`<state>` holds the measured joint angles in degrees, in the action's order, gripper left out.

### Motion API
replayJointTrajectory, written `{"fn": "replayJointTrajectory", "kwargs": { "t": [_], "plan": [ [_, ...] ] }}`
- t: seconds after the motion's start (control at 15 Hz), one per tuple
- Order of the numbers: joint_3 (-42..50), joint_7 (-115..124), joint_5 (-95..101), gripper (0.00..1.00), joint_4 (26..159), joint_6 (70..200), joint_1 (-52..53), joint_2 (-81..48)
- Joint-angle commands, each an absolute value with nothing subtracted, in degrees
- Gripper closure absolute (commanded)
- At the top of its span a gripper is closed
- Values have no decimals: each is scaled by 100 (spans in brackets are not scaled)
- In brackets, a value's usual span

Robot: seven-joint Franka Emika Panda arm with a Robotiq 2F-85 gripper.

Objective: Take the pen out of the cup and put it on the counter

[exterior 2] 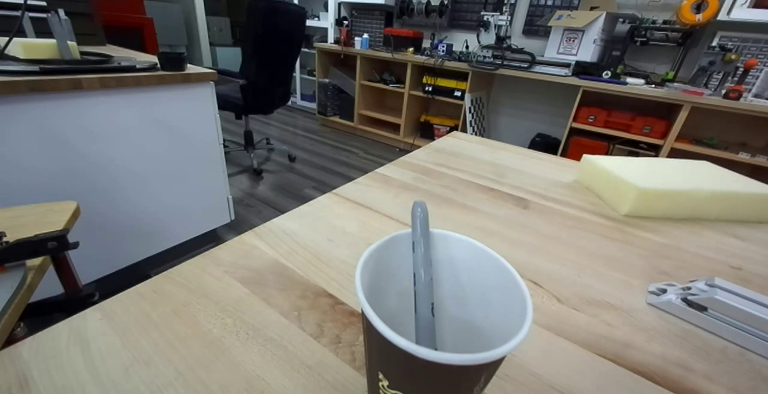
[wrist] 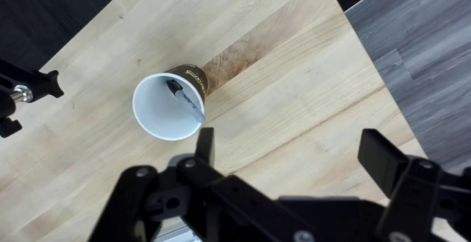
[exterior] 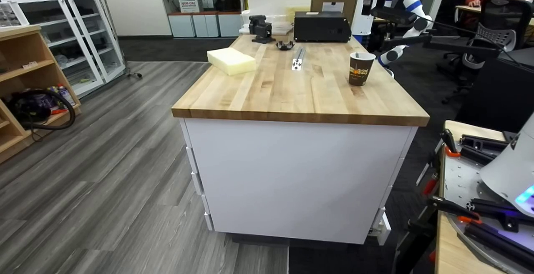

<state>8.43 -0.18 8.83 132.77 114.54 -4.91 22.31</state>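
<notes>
"Gripper (wrist: 290,148) hung with its jaws well apart, nothing between them, while the pen (wrist: 187,102) leaned inside the cup (wrist: 160,107), black cap down!"

"Where was the hold? Surely it was that grey end (exterior 2: 420,217), poking above the rim in an exterior view: a light, stiff barrel, probably, but smooth and round enough to twist if pinched off-centre!"

"And the cup looked like thin paper, apt to dent or tip if nudged, so a gentle lift seemed wisest before any laying down on the counter (wrist: 294,109)"
</notes>
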Motion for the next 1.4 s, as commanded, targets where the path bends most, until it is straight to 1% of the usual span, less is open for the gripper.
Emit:
{"fn": "replayJointTrajectory", "kwargs": {
  "t": [0.0, 0.8, 1.33],
  "plan": [
    [1027, -286, 592, 0, 13129, 11731, -629, 1687],
    [1380, -874, 95, 0, 13159, 12283, -971, 757],
    [1372, -1335, 40, 0, 12952, 12659, -1002, 334]
  ]
}}
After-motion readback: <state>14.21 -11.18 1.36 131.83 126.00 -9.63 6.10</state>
